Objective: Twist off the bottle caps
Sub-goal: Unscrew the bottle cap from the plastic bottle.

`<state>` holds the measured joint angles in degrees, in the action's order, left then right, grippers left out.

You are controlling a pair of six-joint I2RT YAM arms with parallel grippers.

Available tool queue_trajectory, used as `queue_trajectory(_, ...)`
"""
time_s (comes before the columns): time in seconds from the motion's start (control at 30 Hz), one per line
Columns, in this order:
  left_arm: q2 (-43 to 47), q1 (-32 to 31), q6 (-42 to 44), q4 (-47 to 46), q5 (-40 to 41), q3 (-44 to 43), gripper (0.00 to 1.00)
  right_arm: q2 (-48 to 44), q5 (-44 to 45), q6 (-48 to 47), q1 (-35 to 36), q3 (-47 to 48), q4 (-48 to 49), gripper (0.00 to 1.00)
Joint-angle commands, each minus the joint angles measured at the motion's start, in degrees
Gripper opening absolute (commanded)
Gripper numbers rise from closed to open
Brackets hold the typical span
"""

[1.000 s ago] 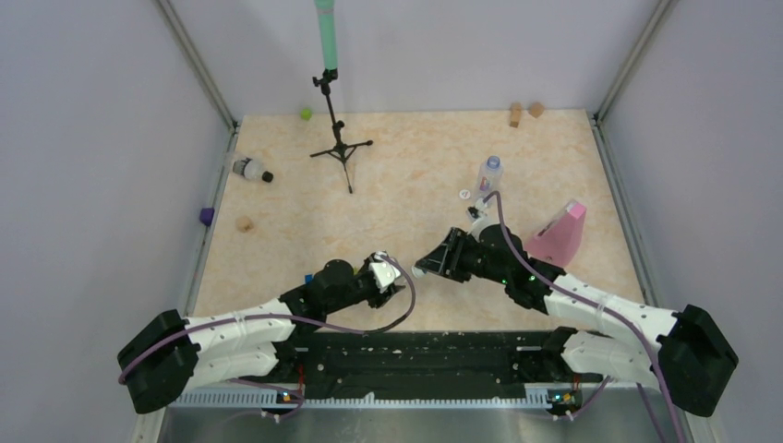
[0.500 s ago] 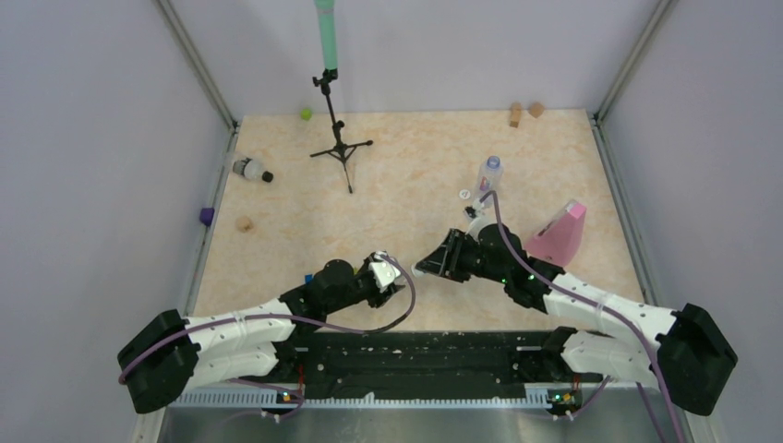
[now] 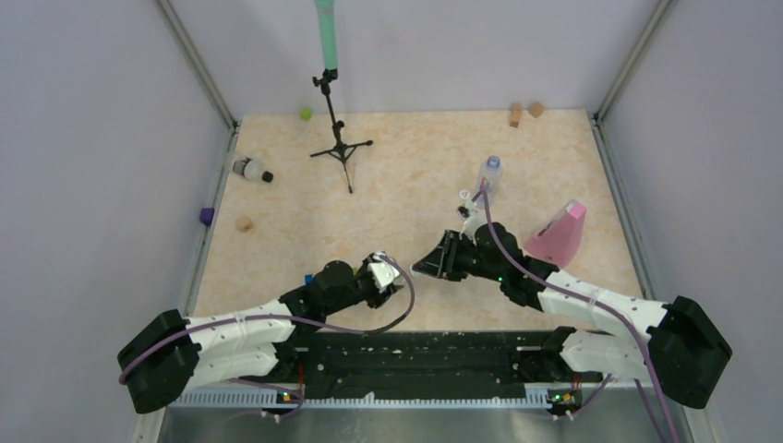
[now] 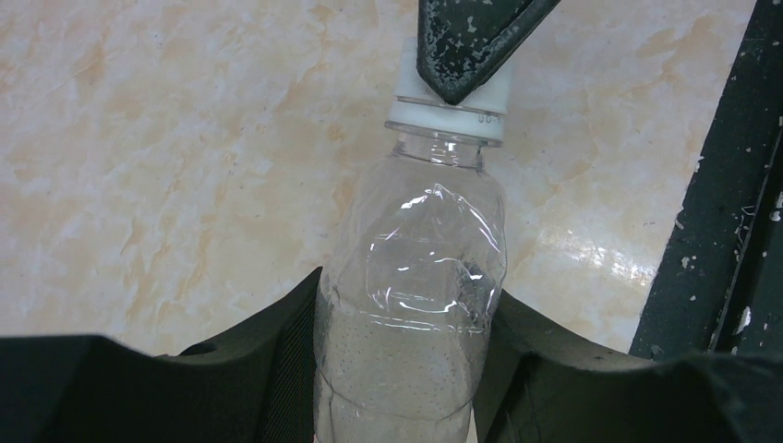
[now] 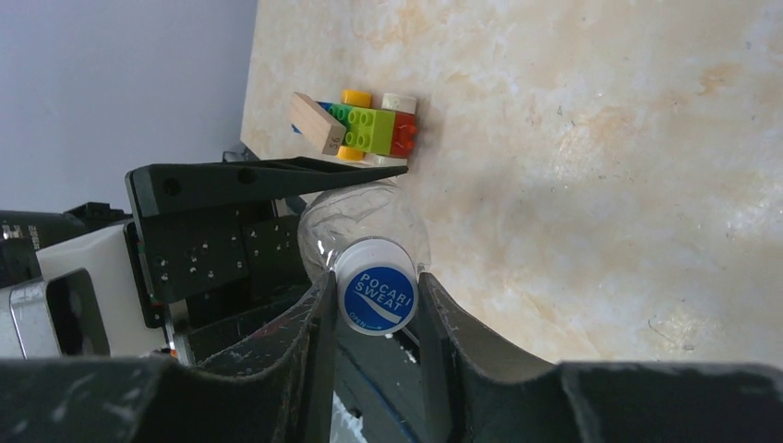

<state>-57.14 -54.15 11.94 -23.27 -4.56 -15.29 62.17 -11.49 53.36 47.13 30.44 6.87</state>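
Looking down on a beige, marble-patterned tabletop (image 3: 406, 175) carrying a black tripod stand (image 3: 340, 148) topped with a green pole. Seeing plain pale grey walls (image 3: 92, 138) rising behind, left and right of the stand, meeting at slanting metal corner posts (image 3: 198, 65). Catching soft, even light. Noting a black perforated rail (image 3: 415, 351) running well in front of the stand.

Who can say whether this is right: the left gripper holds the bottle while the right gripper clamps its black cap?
One thing is wrong: the cap is white with a blue top, not black, as the right wrist view shows. So: the left gripper holds the bottle while the right gripper clamps its white, blue-topped cap.
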Motion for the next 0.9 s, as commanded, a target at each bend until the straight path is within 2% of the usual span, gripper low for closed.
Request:
queue_trajectory(0.0, 1.24, -0.21, -2.43, -8.21, -0.17, 0.85, 0.0, -0.13, -1.62, -7.6, 0.77, -0.5, 3.2, 0.02)
queue_trajectory(0.2, -1.22, -0.18, -5.03, -10.3, -9.79, -1.85, 0.0, -2.69, -8.01, -19.47, 0.79, 0.96, -0.48, 0.0)
queue_trajectory(0.33, -3.4, -0.17, -4.74, -11.04, -14.24, -2.62, 0.0, -4.27, -10.91, -31.54, 0.83, -1.54, 4.46, 0.0)
queue_trajectory(0.47, -5.3, 0.01, -4.41, -5.63, -18.35, -6.06, 0.0, -3.85, -15.56, -42.59, 0.81, -1.22, 6.81, 0.0)
queue_trajectory(0.63, -5.8, 0.19, -4.35, -7.54, -19.68, -5.74, 0.0, -1.82, -22.07, -58.58, 0.78, 0.2, 6.12, 0.0)
queue_trajectory(0.77, -3.72, 0.19, -3.59, -8.15, -19.3, -4.39, 0.0, -0.78, -22.35, -70.38, 0.77, 0.06, 5.53, 0.0)
queue_trajectory(0.87, -1.69, 0.19, -2.67, -6.97, -18.23, -3.38, 0.0, -2.1, -23.54, -77.45, 0.77, -2.36, 8.73, 0.0)
